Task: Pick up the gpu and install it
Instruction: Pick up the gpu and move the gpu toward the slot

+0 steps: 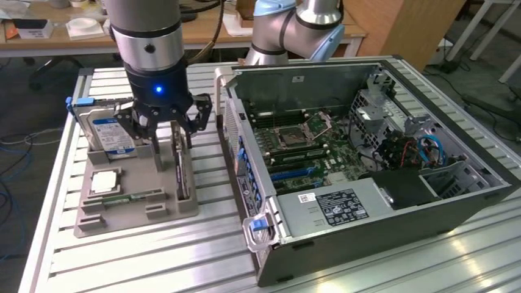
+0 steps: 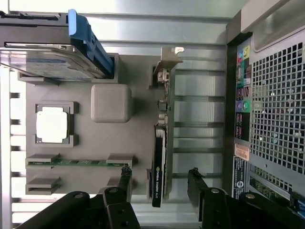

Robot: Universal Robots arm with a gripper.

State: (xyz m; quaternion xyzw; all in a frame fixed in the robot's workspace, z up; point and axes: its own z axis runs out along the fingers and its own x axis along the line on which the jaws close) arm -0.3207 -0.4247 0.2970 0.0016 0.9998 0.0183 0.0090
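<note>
Two fingers (image 2: 195,183) open, flanking upright gpu (image 2: 158,169); hard drive (image 2: 43,59) beside; computer case (image 2: 276,95) near

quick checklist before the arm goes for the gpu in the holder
1. Gripper open: ok, jaws wide apart.
2. Gpu lined up between the fingers: ok, the wrist view shows one on each side.
3. Gpu upright on edge in the grey holder: ok.
4. Hard drive away from the fingers: ok.
5. Computer case open, motherboard exposed: ok.
6. Target slot free: cannot tell.
</note>
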